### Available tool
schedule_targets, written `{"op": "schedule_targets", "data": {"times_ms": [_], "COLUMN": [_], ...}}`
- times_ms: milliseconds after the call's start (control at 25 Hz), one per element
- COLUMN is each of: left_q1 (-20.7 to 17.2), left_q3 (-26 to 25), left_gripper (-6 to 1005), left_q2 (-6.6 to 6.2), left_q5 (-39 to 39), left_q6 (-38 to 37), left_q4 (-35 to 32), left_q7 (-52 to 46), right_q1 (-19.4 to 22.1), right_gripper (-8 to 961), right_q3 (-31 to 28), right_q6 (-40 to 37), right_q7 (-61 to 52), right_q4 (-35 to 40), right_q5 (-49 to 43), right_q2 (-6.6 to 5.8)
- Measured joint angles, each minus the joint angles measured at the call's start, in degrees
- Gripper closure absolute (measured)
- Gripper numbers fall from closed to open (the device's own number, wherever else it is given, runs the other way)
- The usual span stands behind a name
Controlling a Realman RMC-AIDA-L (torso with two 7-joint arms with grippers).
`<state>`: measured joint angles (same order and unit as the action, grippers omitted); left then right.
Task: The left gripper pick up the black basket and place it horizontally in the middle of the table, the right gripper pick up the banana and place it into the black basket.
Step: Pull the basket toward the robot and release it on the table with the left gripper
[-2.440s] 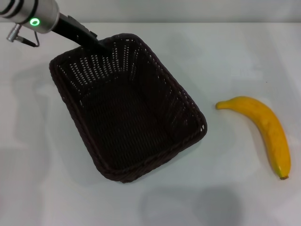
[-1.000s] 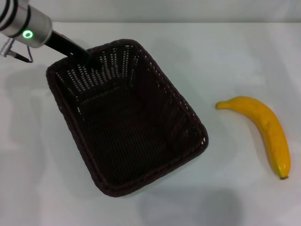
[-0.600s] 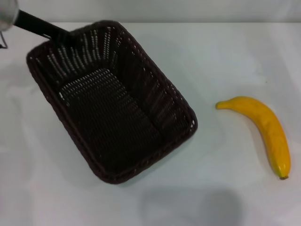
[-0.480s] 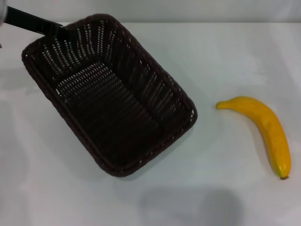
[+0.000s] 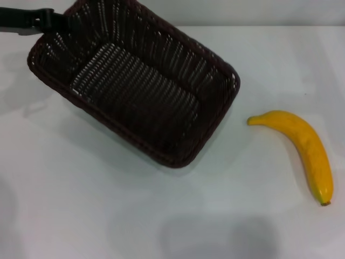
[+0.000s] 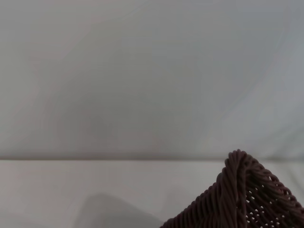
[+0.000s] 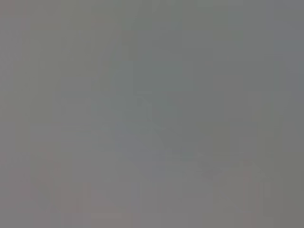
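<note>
The left gripper (image 5: 51, 20) reaches in from the far left edge of the head view, a black finger stretched flat toward the black basket (image 5: 137, 86) and meeting its rim midway along the short left side. The fingers are clamped on that side of the braided rim, as far as the head view lets me judge (only 1 dark finger is plainly seen). The basket is tipped, its far left corner raised and its open mouth turned toward the camera, so the woven floor and 3 of the 4 inner walls show. Its long axis runs on a slant from the far left toward the near right, and its near right corner sits close to the banana (image 5: 302, 148) without touching it.

The banana lies flat on the table (image 5: 161, 216) to the right of the basket, curved, its stem end pointing toward the basket and its other tip toward the near right edge.

In the left wrist view 1 braided corner of the basket (image 6: 242, 194) rises against a pale wall, with the tabletop (image 6: 71, 185) below.

The right gripper appears in no view, and the right wrist view is a plain grey blur
</note>
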<state>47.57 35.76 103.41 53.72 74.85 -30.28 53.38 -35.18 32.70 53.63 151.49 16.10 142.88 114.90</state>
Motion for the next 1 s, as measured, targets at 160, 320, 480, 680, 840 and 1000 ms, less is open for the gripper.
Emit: {"op": "schedule_targets", "data": {"times_ms": [160,320,480,680,840,1000], "left_q1": [-2.98,-6.70,-9.73,-10.37,-9.67,-9.41], "left_q3": [-0.10,-0.12,-0.17,-0.17,0.17,0.21], "left_gripper": [780,779,779,780,780,779], "left_q2": [0.50,2.21,4.92,7.82,9.25,10.10], "left_q5": [5.97,12.33,17.86,18.63,18.44,18.27], "left_q6": [-2.06,-6.90,-10.11,-12.46,-13.30,-13.80], "left_q4": [0.03,0.64,0.79,1.66,3.10,3.12], "left_q7": [-1.67,-2.27,-2.18,-2.27,-2.27,-2.32], "right_q1": [-0.04,-0.05,-0.03,-0.40,-0.75,-0.77], "right_gripper": [229,229,229,229,229,228], "right_q3": [-2.02,-3.61,-3.80,-3.87,-3.87,-3.87], "right_q6": [-0.55,-0.76,-0.88,-1.42,-1.80,-1.84], "right_q7": [1.70,2.99,3.90,4.46,5.94,6.39], "right_q4": [0.34,0.87,1.04,1.05,1.05,1.05], "right_q5": [0.04,0.05,0.04,0.03,0.03,0.02], "right_q2": [-0.05,-0.24,-1.06,-2.25,-2.84,-3.28]}}
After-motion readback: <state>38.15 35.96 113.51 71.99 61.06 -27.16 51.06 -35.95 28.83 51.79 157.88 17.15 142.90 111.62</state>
